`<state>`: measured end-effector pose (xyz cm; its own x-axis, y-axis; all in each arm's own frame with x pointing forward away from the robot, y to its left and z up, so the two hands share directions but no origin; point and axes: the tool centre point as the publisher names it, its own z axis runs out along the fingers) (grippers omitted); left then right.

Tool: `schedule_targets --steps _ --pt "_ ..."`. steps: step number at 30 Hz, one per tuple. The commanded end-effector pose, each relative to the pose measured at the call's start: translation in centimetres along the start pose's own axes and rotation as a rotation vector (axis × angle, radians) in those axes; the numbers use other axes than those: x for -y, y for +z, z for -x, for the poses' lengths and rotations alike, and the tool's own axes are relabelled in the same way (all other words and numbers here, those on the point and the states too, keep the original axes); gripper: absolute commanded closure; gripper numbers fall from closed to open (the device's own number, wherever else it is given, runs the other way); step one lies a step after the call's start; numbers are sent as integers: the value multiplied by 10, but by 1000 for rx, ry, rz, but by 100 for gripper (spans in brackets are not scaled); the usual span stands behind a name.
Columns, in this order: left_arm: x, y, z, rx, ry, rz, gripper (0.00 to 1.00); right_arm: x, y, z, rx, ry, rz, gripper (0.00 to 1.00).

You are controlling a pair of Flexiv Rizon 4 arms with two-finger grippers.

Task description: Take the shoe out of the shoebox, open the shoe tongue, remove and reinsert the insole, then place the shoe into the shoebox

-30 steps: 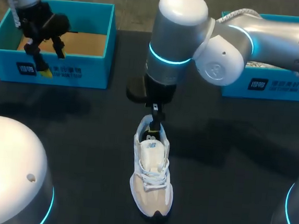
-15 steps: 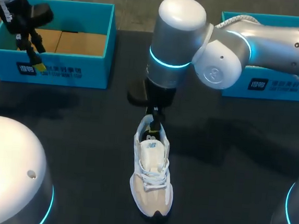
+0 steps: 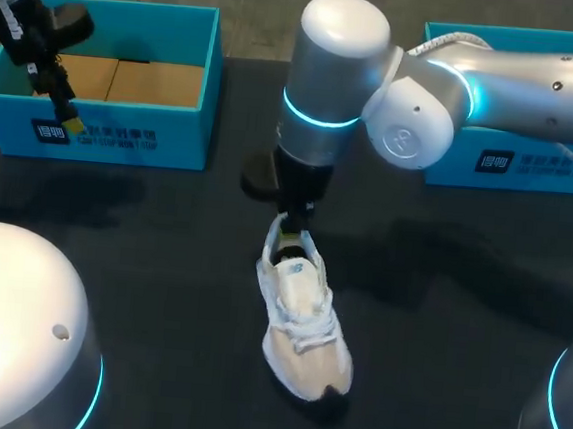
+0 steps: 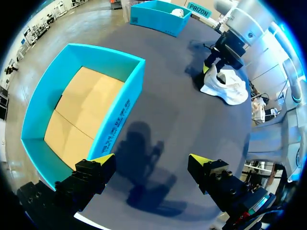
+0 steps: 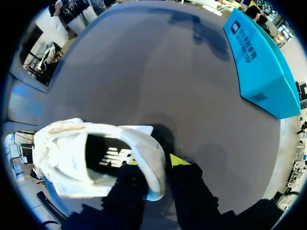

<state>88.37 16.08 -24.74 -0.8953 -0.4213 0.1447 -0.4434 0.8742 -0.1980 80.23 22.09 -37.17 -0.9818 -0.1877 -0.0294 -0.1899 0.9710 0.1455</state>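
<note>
Head view: the shoe (image 3: pixel 302 321) lies on the table (image 3: pixel 163 244) near the middle with its upper facing up. Its long axis is slanted, heel toward the far side, toe toward my near edge and a bit to my right. It has a white and beige upper, white laces and a dark patch at the toe. My right gripper (image 3: pixel 293 227) comes straight down on the heel rim. My left gripper (image 3: pixel 63 105) hangs at the front wall of the open blue shoebox (image 3: pixel 193 76), well apart from the shoe. Left wrist view: my left fingers (image 4: pixel 103 160) stand wide apart with nothing between them. The shoebox is just beside them and the shoe far ahead. Right wrist view: the heel rim sits between my right fingers (image 5: pixel 180 160), one inside the opening and one outside, pinching it. The insole shows in the opening.
</note>
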Motion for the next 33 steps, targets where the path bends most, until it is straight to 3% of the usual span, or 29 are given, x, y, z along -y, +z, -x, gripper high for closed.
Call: schedule_targets --steps 1,7,13,22,27,33 --pt "-1 0 -1 3 1 1 0 -2 5 -3 -5 -1 1 100" --pt "-1 0 -1 3 1 1 0 1 -9 -10 15 30 -10 100" --pt "-1 0 -1 3 1 1 0 9 -41 -10 70 65 -14 100" --pt "-1 0 -1 3 1 1 0 21 -80 3 132 130 -49 100" --pt "-1 0 -1 3 1 1 0 34 -105 15 159 162 0 100" --pt "-1 0 -1 3 1 1 0 34 -105 15 159 162 0 100"
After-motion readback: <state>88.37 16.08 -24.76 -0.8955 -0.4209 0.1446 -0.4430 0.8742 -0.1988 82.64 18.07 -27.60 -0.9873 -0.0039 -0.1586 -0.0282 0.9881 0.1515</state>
